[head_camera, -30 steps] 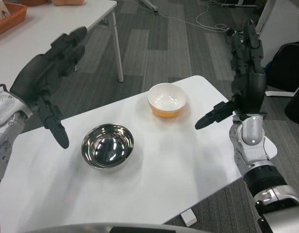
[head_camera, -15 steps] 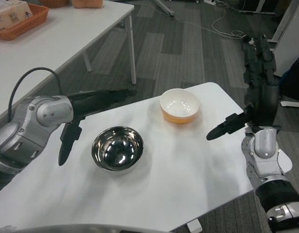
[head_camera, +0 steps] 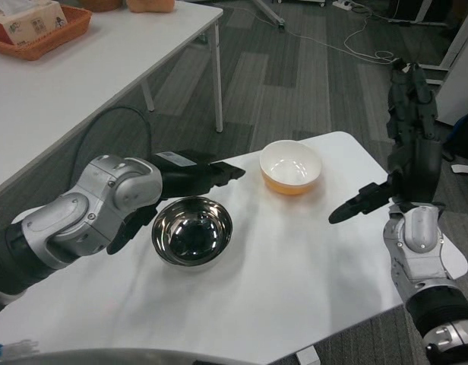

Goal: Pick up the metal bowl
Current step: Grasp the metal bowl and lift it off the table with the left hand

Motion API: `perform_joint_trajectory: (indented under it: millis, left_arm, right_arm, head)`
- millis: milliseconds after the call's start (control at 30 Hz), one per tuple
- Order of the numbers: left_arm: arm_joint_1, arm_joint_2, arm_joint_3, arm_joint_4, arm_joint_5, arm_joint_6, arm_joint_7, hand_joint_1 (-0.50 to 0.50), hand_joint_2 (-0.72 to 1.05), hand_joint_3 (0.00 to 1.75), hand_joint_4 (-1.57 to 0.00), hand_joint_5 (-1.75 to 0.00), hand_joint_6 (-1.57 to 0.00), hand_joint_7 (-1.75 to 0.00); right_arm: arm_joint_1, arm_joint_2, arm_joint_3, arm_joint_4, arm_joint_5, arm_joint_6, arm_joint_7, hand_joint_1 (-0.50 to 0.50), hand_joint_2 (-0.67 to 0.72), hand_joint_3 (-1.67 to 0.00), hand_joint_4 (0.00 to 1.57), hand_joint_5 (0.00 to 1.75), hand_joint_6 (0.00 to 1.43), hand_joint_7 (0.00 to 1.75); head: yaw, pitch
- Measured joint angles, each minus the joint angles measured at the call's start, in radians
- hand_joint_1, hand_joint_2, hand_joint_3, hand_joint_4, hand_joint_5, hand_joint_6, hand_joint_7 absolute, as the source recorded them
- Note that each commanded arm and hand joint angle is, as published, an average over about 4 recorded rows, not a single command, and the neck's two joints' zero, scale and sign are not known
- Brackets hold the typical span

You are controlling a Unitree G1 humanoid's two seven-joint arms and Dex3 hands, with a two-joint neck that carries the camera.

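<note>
I see the round, mirror-shiny metal bowl [head_camera: 192, 230] on the white desk [head_camera: 295, 274], my left hand [head_camera: 190, 180] beside it, fingers wide, holding nothing.

My hands [head_camera: 192, 180] black, forearms [head_camera: 90, 213] silver; metal bowl [head_camera: 191, 231] shiny silver; second bowl [head_camera: 292, 167] orange, white inside; table [head_camera: 295, 266] white; basket [head_camera: 44, 38] orange
</note>
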State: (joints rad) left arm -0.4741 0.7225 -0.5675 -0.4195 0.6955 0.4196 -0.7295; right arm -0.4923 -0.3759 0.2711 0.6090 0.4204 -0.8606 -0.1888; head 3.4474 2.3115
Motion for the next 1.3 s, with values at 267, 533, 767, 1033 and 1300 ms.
perform_joint_trajectory:
  millis: [267, 533, 767, 1033, 1300]
  left_arm:
    - [-0.004, -0.036, -0.034, 0.024, 0.02, -0.013, -0.001, -0.5, -0.64, 0.02, 0.0, 0.0, 0.0, -0.14]
    - [0.001, -0.093, -0.044, 0.07, 0.041, -0.033, -0.001, -0.5, -0.64, 0.0, 0.0, 0.0, 0.0, -0.14]
    - [0.013, -0.151, -0.044, 0.115, 0.045, -0.06, -0.001, -0.5, -0.64, 0.0, 0.0, 0.0, 0.0, -0.14]
    - [0.026, -0.174, -0.043, 0.146, 0.064, -0.066, -0.001, -0.5, -0.64, 0.04, 0.0, 0.0, 0.0, -0.14]
    - [0.047, -0.199, -0.035, 0.149, 0.078, -0.071, 0.0, -0.5, -0.59, 0.0, 0.0, 0.0, 0.0, -0.14]
  right_arm:
    - [-0.017, -0.026, 0.021, 0.027, 0.039, 0.0, 0.0, -0.34, 0.63, 0.0, 0.0, 0.0, 0.0, 0.0]
    - [-0.019, -0.046, 0.042, 0.036, 0.061, 0.0, 0.0, -0.33, 0.66, 0.0, 0.0, 0.0, 0.0, 0.0]
    - [-0.019, -0.063, 0.054, 0.036, 0.089, -0.001, 0.0, -0.33, 0.63, 0.0, 0.0, 0.0, 0.0, 0.0]
    - [-0.019, -0.079, 0.071, 0.036, 0.113, -0.001, 0.0, -0.33, 0.66, -0.02, 0.0, 0.0, 0.0, 0.0]
    - [-0.019, -0.096, 0.095, 0.036, 0.132, -0.002, 0.0, -0.33, 0.66, 0.0, 0.0, 0.0, 0.0, 0.0]
  head:
    - [0.01, 0.003]
    - [0.004, -0.002]
    - [-0.007, -0.002]
    - [-0.013, -0.012]
    - [-0.005, -0.027]
